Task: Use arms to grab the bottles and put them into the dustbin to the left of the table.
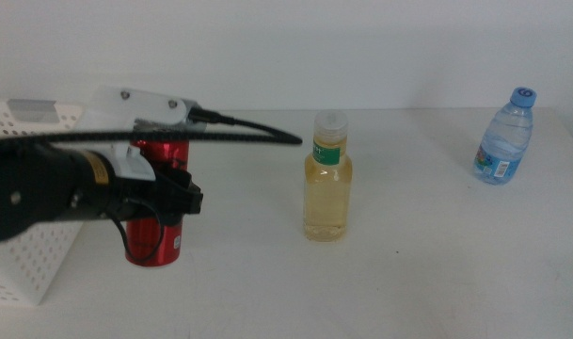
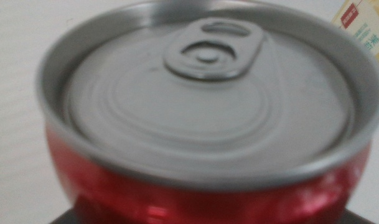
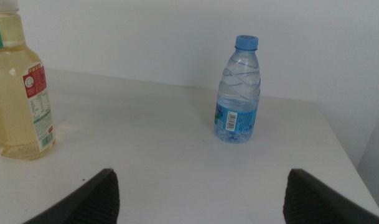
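Middle view: the left end effector [image 1: 178,200] is seen at the left of the frame, clenched around a red soda can [image 1: 157,247] that is just beside the white perforated dustbin [image 1: 23,264] at the far left edge. Much of the can is hidden behind the black wrist and its cables, and though its base is visible, whether it rests on the white desk [image 1: 408,273] cannot be made out. At centre a clear bottle of yellowish liquid [image 1: 327,179] stands upright, and a small blue-capped water bottle [image 1: 504,137] is seen well apart at the upper right.

Only the left wrist view shows the can's silver lid and pull tab [image 2: 214,50], which fill the frame, slightly blurred; the jaws themselves are almost wholly cut off at the bottom edge, and a sliver of a label is glimpsed at the upper right corner.

From the right wrist view the right end effector [image 3: 198,196] is shown released, its two dark jaws spread wide at the lower corners, out of the middle view. Beyond it the water bottle is seen near centre, while the yellowish bottle is cropped by the left edge.
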Robot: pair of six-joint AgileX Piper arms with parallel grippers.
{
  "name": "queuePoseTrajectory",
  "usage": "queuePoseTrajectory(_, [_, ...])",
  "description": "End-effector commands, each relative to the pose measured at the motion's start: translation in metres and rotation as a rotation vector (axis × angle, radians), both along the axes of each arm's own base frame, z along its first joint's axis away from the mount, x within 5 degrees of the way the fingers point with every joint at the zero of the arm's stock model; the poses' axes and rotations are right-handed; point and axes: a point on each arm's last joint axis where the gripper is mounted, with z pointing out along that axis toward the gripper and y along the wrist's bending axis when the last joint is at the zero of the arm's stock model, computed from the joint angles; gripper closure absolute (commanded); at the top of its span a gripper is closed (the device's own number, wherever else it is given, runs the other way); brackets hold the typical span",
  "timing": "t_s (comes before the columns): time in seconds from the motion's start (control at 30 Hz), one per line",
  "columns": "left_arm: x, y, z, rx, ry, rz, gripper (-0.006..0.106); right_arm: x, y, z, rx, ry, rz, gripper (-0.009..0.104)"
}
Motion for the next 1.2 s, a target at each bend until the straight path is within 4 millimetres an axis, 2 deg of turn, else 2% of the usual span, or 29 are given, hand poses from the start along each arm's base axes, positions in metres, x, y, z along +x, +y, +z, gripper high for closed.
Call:
queuePoseTrajectory(0.0, [0.005, -0.002, 0.034, -0.043, -0.084, 0.007, 0.105, -0.002, -0.001, 0.012, -0.007, -0.117, -0.007, 0.025])
queuePoseTrajectory(0.2, [0.015, 0.000, 0.057, 0.043, 0.047, 0.033, 0.105, -0.002, -0.001, 0.012, -0.007, -0.117, -0.007, 0.025])
queuePoseTrajectory(0.57, [0.045, 0.039, 0.096, 0.149, 0.218, 0.149, 0.105, -0.002, -0.001, 0.012, -0.007, -0.117, -0.007, 0.025])
queuePoseTrajectory(1.17, [0.068, 0.140, 0.119, 0.242, 0.357, 0.276, 0.105, -0.002, -0.001, 0.012, -0.007, -0.117, -0.007, 0.025])
